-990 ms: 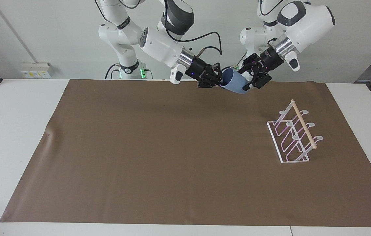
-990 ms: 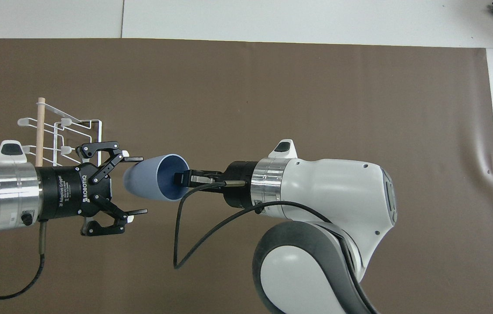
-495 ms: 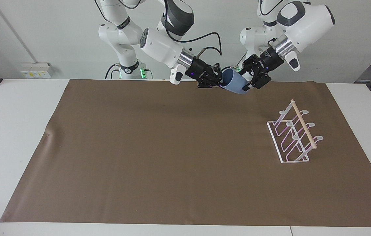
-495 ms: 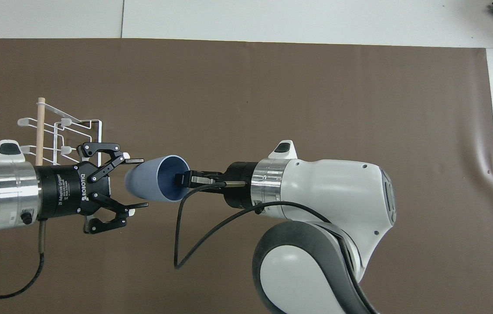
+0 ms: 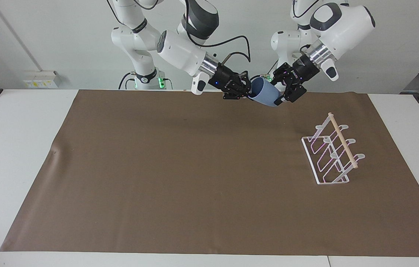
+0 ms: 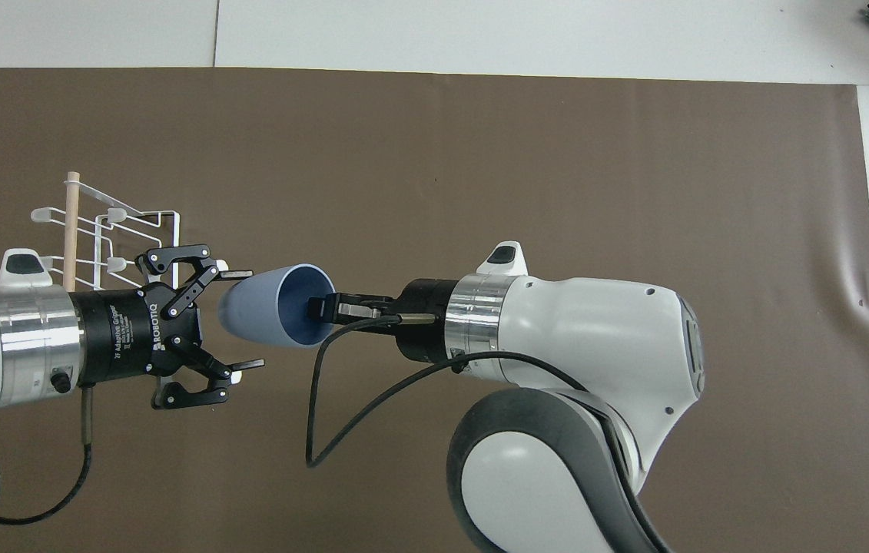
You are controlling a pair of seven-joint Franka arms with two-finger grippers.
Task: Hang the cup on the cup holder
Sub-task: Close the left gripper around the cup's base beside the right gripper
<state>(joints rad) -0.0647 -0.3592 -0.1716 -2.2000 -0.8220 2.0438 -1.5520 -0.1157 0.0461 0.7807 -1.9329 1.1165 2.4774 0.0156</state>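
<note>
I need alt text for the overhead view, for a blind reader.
The right tool holds the tilted blue cup by its rim above the brown mat. The open left tool brackets the cup's base, with the white cup holder past it.

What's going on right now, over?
Right gripper shut on cup rim, midair. Left gripper open around cup's base, not gripping. Cup holder bare at left arm's end. Path clear.
</note>
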